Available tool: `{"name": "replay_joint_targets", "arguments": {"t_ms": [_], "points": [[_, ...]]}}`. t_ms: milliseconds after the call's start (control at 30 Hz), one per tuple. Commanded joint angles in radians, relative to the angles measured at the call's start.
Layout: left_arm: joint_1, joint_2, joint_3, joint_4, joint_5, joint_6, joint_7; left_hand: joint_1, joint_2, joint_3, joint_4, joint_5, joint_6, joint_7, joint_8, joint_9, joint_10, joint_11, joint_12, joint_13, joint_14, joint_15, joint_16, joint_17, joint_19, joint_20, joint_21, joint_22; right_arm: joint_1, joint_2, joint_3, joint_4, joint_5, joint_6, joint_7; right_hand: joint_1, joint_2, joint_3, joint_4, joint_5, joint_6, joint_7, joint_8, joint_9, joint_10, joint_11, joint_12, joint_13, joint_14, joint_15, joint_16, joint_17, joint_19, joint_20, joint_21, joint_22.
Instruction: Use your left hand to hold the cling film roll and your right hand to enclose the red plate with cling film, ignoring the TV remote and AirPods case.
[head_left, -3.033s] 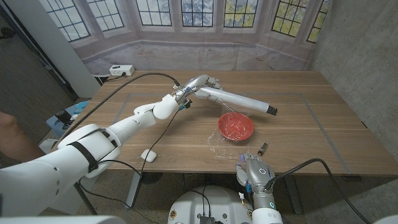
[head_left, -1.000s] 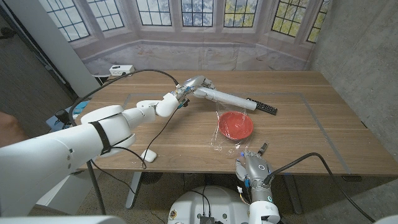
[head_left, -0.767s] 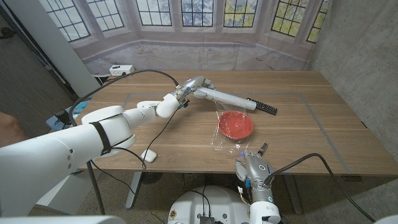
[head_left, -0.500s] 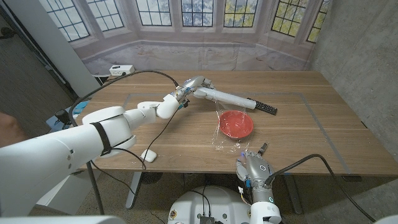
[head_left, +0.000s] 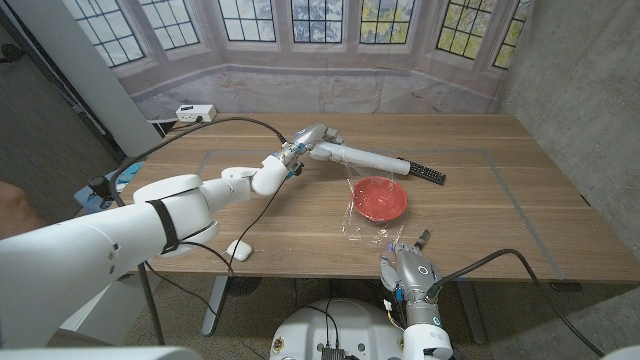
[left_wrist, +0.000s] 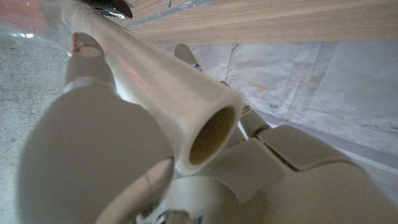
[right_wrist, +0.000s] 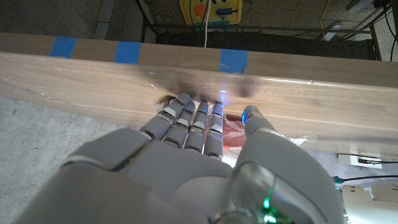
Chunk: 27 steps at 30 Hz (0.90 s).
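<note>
Holding the cling film roll in my left hand, raised over the far side of the table, with the fingers wrapped around its near end; the left wrist view shows the open tube end seated in that grasp. A sheet of film runs from the roll down across the red plate toward the table's near edge, where my right hand sits. In the right wrist view its fingers lie close together and point at the edge; whether they pinch the film I cannot tell. The plate stands mid-table, partly under the sheet. The remote lies just beyond the roll's far end; the small white case rests near the front edge on my left, well apart from the plate.

Risks, as judged: the sheet may cling to itself or to the wood if tension drops. A pull from the right hand without a firm hold on the roll could spin or drag it against the remote. Too hard a pull could slide the plate.
</note>
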<state>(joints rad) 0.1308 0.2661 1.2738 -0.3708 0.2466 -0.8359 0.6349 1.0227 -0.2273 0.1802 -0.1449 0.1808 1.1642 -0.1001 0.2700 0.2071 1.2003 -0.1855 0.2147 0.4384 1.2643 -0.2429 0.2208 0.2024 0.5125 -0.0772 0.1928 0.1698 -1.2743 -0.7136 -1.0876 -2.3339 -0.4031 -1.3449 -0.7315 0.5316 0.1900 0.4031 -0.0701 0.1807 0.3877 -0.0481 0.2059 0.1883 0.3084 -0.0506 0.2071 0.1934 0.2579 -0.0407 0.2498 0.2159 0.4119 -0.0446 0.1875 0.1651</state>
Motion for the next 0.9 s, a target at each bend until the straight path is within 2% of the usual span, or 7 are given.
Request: {"name": "replay_joint_targets", "arguments": {"t_ms": [33,567,900], "points": [[0.009,0.01,0.013,0.002,-0.002,-0.002,0.047,0.326,0.329,-0.004,-0.003,0.0,-0.001,-0.007,0.005,0.002,-0.002,-0.001,-0.004,0.001,-0.001,0.001,-0.001,0.003,0.002,-0.003,0.003,0.004,0.002,0.013,0.0,0.018,0.021,0.008,-0.011,-0.009,0.002,0.005,0.001,-0.003,0.009,-0.003,-0.002,0.004,0.007,-0.002,-0.001,0.003,0.009,-0.074,0.002,0.006,0.014,-0.059,0.007,0.002],[0.008,0.02,0.039,0.0,0.044,-0.036,0.146,0.325,0.33,-0.005,-0.002,0.0,-0.003,-0.009,0.005,0.002,-0.005,0.001,-0.006,-0.001,-0.006,0.0,-0.003,0.002,-0.002,-0.005,0.001,0.004,-0.004,-0.011,0.003,0.013,0.021,0.028,-0.018,-0.008,0.003,0.01,0.003,-0.003,0.01,-0.003,-0.004,0.005,0.008,-0.002,-0.002,0.003,0.01,-0.075,0.002,0.007,0.015,-0.061,0.006,0.002],[0.008,0.021,0.048,0.0,0.065,-0.047,0.188,0.325,0.327,-0.006,-0.003,-0.001,-0.009,-0.021,0.003,0.002,-0.012,0.003,-0.01,-0.004,-0.017,0.0,-0.008,0.0,-0.008,-0.01,0.0,0.004,-0.013,-0.022,0.003,0.002,0.014,0.021,-0.019,-0.007,0.002,0.012,0.004,-0.003,0.011,-0.002,-0.005,0.005,0.008,-0.001,-0.002,0.003,0.01,-0.074,0.002,0.007,0.016,-0.059,0.006,0.002]]}}
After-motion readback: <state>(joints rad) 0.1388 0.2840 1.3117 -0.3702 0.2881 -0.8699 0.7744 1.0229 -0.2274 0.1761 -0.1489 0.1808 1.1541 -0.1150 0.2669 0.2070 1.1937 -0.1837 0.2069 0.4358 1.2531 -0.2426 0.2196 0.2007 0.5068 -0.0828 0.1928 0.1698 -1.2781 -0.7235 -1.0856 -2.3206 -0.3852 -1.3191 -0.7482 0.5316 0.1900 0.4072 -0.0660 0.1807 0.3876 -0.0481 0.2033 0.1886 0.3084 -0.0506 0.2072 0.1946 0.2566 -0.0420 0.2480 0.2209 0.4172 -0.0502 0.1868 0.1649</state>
